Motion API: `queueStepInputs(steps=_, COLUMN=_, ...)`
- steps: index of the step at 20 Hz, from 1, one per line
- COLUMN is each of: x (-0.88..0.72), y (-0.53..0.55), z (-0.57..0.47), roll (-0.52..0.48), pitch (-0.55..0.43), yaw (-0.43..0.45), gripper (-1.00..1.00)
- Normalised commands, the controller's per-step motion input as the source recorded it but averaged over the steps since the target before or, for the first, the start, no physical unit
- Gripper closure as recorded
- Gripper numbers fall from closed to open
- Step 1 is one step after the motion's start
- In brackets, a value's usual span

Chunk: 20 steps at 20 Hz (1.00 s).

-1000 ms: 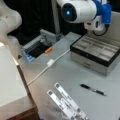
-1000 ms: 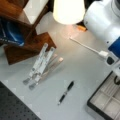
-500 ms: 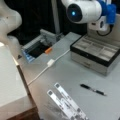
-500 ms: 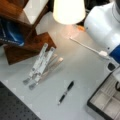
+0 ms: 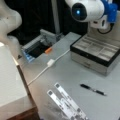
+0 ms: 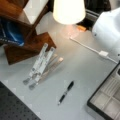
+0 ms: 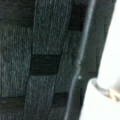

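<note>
In a front view I see, from left: a ribbed metal stand lying flat, a slim black pen on the smooth grey table, then the compartmented tray box. My gripper's fingers aren't visible (its grasp I cannot tell); the glossy white arm sits above the box.

White rounded arm with a glowing blue light and blue fitting.

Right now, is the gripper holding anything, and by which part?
Cannot be told: the gripper's fingers do not show in any view. The arm hangs above the compartment tray; the pen lies untouched on the table.
</note>
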Motion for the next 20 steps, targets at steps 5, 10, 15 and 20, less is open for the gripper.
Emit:
queueStepInputs(steps=5, x=0.17, y=0.16, z=0.16, roll=-0.16, pitch=0.036, yaw=0.154, gripper=-1.0)
queueStepInputs(steps=10, x=0.13, y=0.0, z=0.18, roll=-0.16, pitch=0.046, yaw=0.137, gripper=-1.0)
queueStepInputs(steps=15, x=0.09, y=-0.18, z=0.25, roll=-0.154, pitch=0.069, yaw=0.167, gripper=-1.0)
queueStepInputs(steps=20, x=0.13, y=-0.36, z=0.27, roll=-0.152, pitch=0.078, yaw=0.21, gripper=-1.0)
